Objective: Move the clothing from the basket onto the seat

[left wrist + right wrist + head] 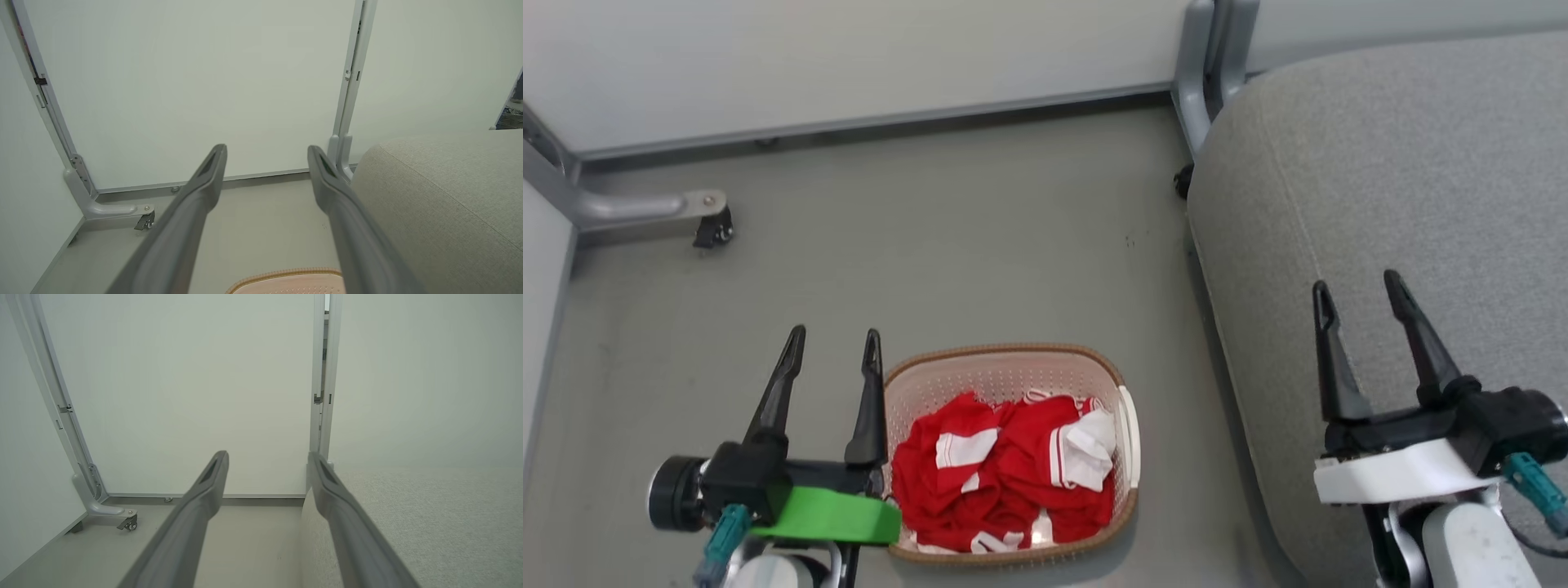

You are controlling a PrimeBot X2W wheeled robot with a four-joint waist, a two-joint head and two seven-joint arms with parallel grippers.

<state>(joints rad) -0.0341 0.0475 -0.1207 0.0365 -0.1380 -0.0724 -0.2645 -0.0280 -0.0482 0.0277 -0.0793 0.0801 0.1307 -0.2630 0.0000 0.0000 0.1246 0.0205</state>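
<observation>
Red clothing (1005, 482) with white stripes and panels lies crumpled in a heap inside the basket (1013, 356). The basket stands on the grey floor (972, 237), near the left side of the seat (1405, 163). At the basket's left side hangs the left pincer (836, 336), its two dark fingers spread apart and grasping nothing. The right pincer (1356, 282) hovers over the seat's near part, likewise released and empty. Both point toward the pale wall panels (849, 57), where a grey metal foot with a small caster (712, 233) rests on the floor.
</observation>
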